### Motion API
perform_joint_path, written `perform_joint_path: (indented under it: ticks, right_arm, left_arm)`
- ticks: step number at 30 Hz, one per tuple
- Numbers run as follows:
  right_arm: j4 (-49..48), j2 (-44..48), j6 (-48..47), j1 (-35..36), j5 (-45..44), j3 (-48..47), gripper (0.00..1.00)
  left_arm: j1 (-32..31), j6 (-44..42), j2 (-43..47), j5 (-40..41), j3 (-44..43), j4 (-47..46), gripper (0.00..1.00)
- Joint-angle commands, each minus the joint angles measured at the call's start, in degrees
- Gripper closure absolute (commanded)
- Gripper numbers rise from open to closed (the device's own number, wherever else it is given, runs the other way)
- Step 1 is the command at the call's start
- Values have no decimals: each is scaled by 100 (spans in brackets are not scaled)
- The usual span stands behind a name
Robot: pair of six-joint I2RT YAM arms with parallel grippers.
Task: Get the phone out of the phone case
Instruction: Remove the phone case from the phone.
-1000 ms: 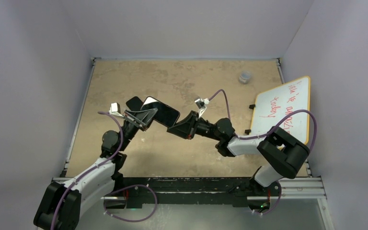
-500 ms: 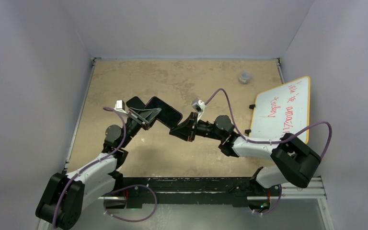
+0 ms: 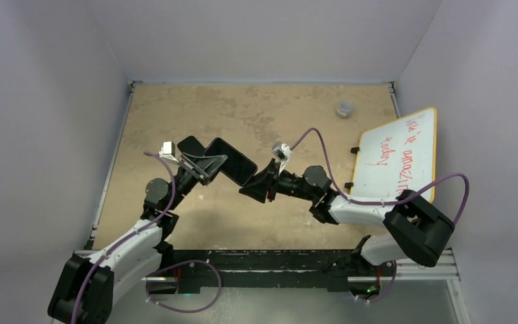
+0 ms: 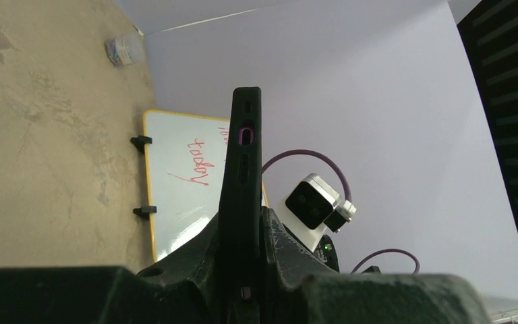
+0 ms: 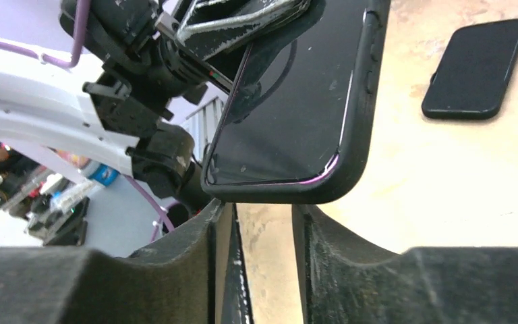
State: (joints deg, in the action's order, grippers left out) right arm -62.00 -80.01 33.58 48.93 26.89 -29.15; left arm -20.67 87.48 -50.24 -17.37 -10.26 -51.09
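A black phone case with a purple-edged phone in it (image 3: 233, 160) is held in the air over the middle of the table. My left gripper (image 3: 206, 166) is shut on its left end. In the left wrist view the case (image 4: 241, 169) stands edge-on between the fingers of the left gripper (image 4: 243, 233). My right gripper (image 3: 251, 187) is open at the case's right end. In the right wrist view the case's end (image 5: 297, 121) sits just beyond the fingertips of the right gripper (image 5: 263, 209), not between them.
A second flat black phone-shaped slab (image 3: 190, 144) lies on the table behind the left gripper, also in the right wrist view (image 5: 475, 67). A yellow-framed whiteboard (image 3: 398, 152) leans at the right. A small round jar (image 3: 344, 108) stands at the back right.
The left gripper has held the cased phone almost still. The right gripper has drawn back a little from the case's end, and its arm has swung to the right.
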Motion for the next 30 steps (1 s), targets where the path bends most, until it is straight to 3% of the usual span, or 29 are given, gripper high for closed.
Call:
perform_joint_path:
  ticks: [1, 9, 13, 30]
  right_arm:
    - [-1047, 272, 629, 120, -629, 222, 56]
    - [-2482, 29, 1369, 245, -751, 333, 51]
    - [-2417, -4, 1327, 347, -767, 263, 50]
    - [-2146, -268, 1199, 462, -932, -27, 55]
  left_arm:
    - [-29, 102, 151, 176, 32, -855, 100]
    - [-32, 229, 578, 460, 204, -673, 100]
    - [-34, 83, 746, 499, 75, -360, 100]
    - [-32, 267, 780, 559, 221, -695, 100]
